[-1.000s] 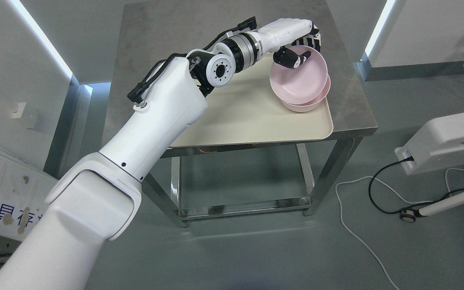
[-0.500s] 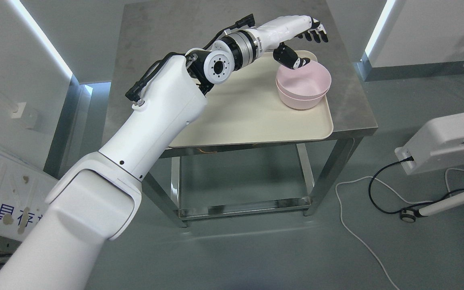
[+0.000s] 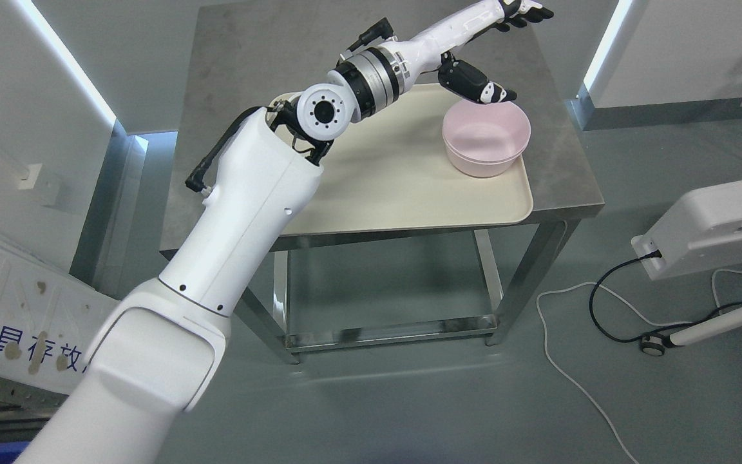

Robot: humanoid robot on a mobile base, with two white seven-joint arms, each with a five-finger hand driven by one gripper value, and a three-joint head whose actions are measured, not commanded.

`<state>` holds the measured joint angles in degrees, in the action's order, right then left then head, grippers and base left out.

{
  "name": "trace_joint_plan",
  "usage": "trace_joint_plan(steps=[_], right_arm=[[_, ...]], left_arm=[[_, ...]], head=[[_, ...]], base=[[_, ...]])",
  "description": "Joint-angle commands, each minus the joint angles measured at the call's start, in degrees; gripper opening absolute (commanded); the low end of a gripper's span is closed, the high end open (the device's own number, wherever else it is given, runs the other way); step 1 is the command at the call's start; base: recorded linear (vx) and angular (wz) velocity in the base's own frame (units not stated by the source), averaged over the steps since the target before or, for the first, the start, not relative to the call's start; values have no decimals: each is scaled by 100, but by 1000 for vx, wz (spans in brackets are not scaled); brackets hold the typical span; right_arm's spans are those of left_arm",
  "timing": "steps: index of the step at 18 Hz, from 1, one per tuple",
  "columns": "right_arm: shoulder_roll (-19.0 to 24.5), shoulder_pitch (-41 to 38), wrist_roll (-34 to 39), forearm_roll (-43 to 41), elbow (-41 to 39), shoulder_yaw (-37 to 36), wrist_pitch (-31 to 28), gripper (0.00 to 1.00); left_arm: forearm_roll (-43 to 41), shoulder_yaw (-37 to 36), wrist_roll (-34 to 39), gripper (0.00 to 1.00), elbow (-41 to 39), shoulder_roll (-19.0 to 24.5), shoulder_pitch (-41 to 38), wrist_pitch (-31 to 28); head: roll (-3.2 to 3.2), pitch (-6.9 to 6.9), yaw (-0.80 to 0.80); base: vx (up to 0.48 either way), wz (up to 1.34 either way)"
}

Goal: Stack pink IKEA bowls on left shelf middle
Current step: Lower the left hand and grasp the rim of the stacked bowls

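Head view is being filled on its left by the white, smooth-shelled left arm, which is reaching up and rightward across the frame. Beneath it, the steel surface (image 3: 564, 174) is being seen with a brushed, matte top and thin metal legs, and a cream tray (image 3: 409, 193) with rounded corners is lying flat on it. At the tray's right end, 2 pink bowls (image 3: 485, 138) are sitting nested as 1 stack, upright, round and glossy, looking like hard plastic. The left robot hand (image 3: 487, 58) is being held above and just behind the stack, apart from it: its fingers (image 3: 525, 9) are being stretched out toward the top right corner and its thumb is pointing over the far rim, with nothing gripped. The stack is therefore lying below and slightly toward the camera from the palm, and the left arm is the only one within reach; the right arm is not being shown. Part of a shelf is being shown at lower left. At far right, a white device with a cable is standing on the floor.
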<state>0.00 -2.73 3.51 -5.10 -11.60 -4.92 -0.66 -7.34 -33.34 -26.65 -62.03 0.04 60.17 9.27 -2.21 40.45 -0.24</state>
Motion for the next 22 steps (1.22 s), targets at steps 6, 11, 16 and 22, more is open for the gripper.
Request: trace_joint_plan(steps=[6,11,16,22], right_arm=[[-100,1,0,0,0,0,-5,100],[-100,1,0,0,0,0,-5,100],[-100,-8,0,0,0,0,-5,100],[-100,1,0,0,0,0,-5,100]], left_arm=[[-1488,979,-349,78,-1716,96,-1271,57],[-2087,391,-622,75,-1716,96,-1254,57],[-2930,108,-640,71,-1321,96,-1227,31],[-3573,-50,-623,59,-715,96,-1122,75]], head=[[0,0,0],[0,0,0],[0,0,0],[0,0,0]], base=[[0,0],[0,0],[0,0],[0,0]])
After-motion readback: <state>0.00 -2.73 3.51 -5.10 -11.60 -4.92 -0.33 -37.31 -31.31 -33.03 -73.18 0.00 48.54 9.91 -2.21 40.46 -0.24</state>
